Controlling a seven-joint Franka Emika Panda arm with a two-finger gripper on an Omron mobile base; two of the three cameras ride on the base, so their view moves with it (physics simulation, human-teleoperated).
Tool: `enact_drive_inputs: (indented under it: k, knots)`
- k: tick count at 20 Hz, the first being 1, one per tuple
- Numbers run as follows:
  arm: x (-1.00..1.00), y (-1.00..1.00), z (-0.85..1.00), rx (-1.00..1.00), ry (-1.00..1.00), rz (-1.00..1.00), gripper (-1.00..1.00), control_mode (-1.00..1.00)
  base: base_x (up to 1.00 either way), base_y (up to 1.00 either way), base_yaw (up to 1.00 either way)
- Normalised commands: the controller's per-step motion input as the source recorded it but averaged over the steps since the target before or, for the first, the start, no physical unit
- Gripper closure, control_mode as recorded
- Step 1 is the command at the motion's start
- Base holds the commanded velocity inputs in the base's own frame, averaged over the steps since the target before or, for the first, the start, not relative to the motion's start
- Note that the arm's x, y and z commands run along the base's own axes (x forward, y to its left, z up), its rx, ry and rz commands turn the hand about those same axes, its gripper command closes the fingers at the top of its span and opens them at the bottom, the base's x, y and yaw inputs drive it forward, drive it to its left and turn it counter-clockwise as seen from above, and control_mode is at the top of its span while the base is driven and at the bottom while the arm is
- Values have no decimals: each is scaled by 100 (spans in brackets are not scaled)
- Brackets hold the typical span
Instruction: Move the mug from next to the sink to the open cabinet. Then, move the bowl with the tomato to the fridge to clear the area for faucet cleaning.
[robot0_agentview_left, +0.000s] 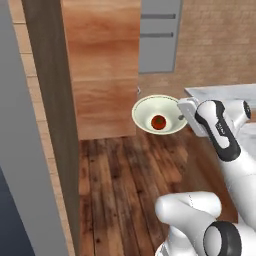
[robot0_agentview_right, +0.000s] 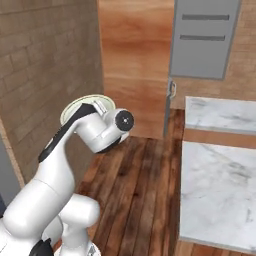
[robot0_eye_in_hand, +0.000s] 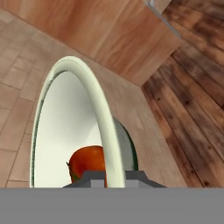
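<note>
My fingers (robot0_eye_in_hand: 108, 177) are clamped on the bowl (robot0_agentview_left: 150, 111) rim, tomato (robot0_agentview_left: 158, 122) inside, carried above the floor. Fridge (robot0_agentview_left: 159, 35) drop-off left; mug step looks done.

I am looking into a home kitchen. A white marble desk (robot0_agentview_right: 220, 170) runs along my right, over a dark wooden plank floor (robot0_agentview_left: 120, 185). Light-brown wooden cabinet panels (robot0_agentview_left: 102, 65) stand ahead against a tan brick wall (robot0_agentview_right: 45, 60), with a flat grey appliance door (robot0_agentview_right: 202, 37) beyond. A cream bowl (robot0_agentview_left: 145, 112) with a tomato (robot0_agentview_left: 158, 122) fits that too.
</note>
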Motion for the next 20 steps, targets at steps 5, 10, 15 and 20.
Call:
enact_drive_inputs:
  k: [5,10,15,20]
  knots:
    - [0,0,0,0,0,0,100,100,100,-26,-8]
    - [0,0,0,0,0,0,100,100,100,-28,-8]
    - [0,0,0,0,0,0,100,100,100,0,-14]
    - [0,0,0,0,0,0,100,100,100,-16,-19]
